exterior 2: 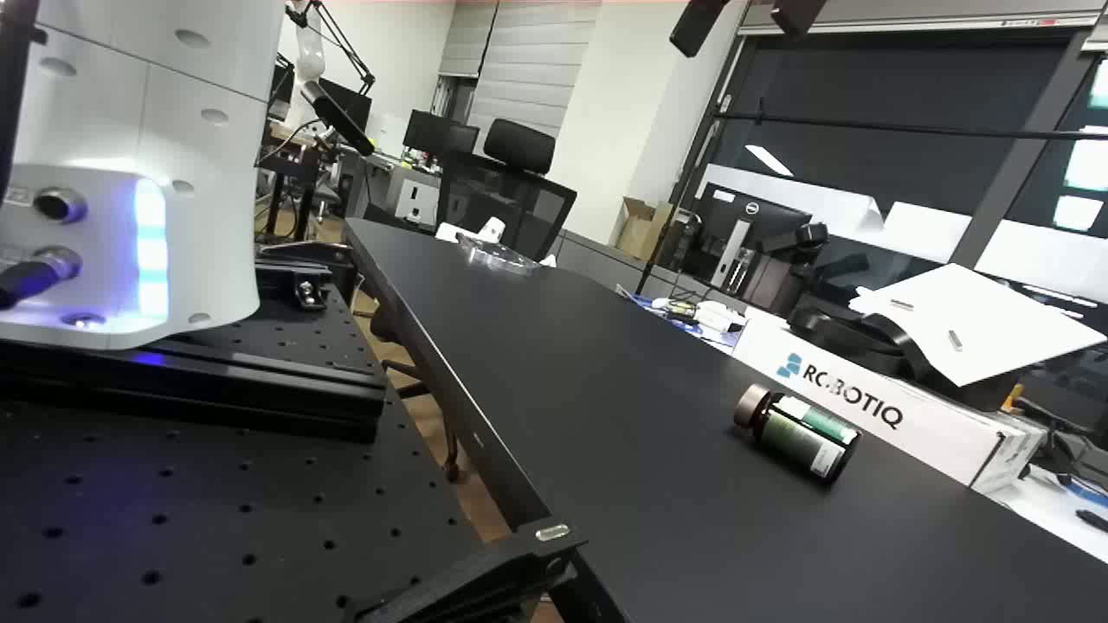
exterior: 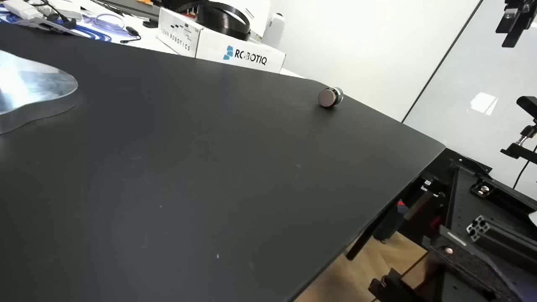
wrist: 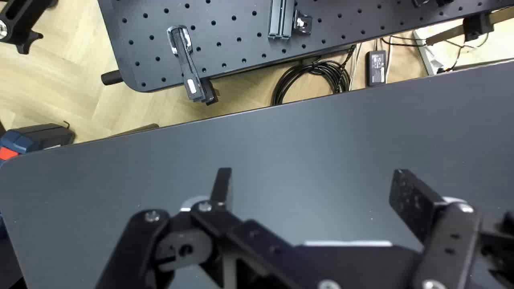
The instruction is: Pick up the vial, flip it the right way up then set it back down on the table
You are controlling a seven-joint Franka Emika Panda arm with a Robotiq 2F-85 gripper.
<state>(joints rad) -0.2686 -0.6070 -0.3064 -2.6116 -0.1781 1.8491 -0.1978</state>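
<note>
Brown-capped vial [exterior 2: 801, 441]: lying on its side on the table [exterior 2: 589, 398], near its edge and the white box [exterior 2: 922, 426] | fingers [wrist: 413, 202]: spread wide, table surface showing between them in the wrist view | relation: vial well apart from the fingers, which hang high above the table

In an exterior view, the bottle's [exterior: 337, 94] cap [exterior: 326, 98] mostly hides its body. In both exterior views, the frame cuts off the end effector [exterior 2: 740, 31], higher than the bottle.
</note>
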